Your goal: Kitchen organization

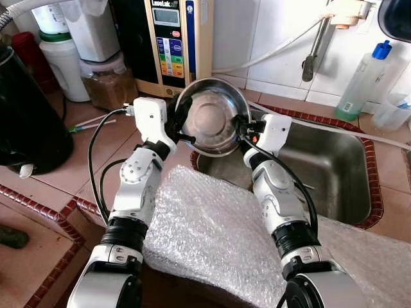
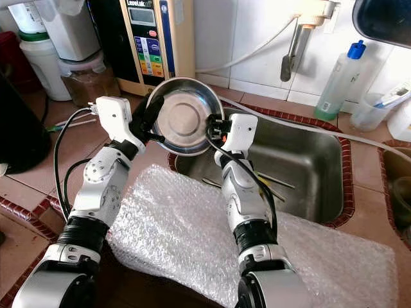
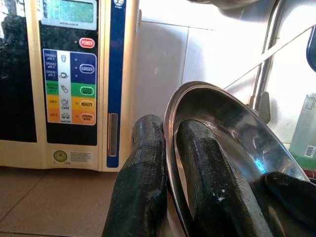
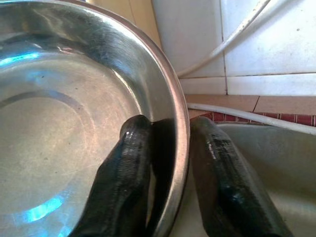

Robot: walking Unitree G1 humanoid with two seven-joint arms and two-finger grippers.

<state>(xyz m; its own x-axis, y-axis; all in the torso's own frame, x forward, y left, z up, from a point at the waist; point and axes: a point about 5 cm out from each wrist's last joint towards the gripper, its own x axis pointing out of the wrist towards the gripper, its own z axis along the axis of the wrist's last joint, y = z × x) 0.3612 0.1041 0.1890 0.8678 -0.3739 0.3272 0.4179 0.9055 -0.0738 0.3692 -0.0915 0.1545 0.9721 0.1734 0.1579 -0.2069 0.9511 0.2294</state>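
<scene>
- Tiled surface (image 1: 96, 138) around a steel sink (image 1: 334, 173).
- We hold the bowl (image 1: 212, 115) tilted over the sink's far-left corner, between both arms.
- Left gripper (image 1: 182, 123) and right gripper (image 1: 242, 130) fingers each pinch opposite rims.

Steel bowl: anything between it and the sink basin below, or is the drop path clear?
Nothing visible blocks it. The steel bowl is held tilted over the sink's far-left corner, left gripper and right gripper each shut on its rim. Open basin lies beside it; a couple of utensils rest on the sink floor.
</scene>
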